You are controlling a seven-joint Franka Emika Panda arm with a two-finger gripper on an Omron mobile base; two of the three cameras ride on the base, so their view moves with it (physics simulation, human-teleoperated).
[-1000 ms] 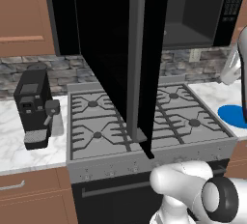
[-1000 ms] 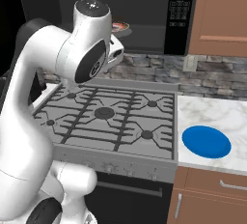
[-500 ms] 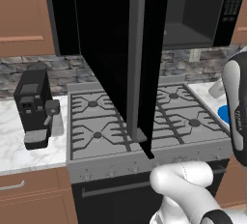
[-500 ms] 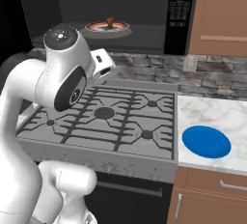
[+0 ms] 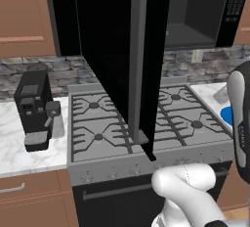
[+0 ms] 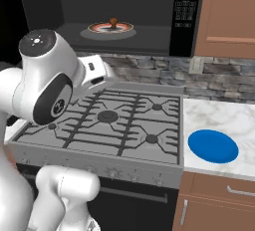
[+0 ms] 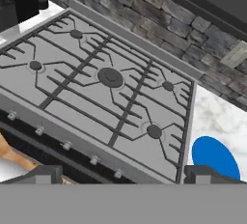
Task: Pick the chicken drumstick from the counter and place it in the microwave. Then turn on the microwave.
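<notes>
Nothing here can actually be read. The microwave has a button panel down its right edge, with rows of small pale marks on the black face, but they are too small and blurred to make out as letters or digits. The same panel shows at the upper right in the left base view, equally unreadable. The coffee machine on the counter carries a small grey panel on its front with no legible marking. The stove front has a row of knobs, and no numerals or symbols can be told beside them.
</notes>
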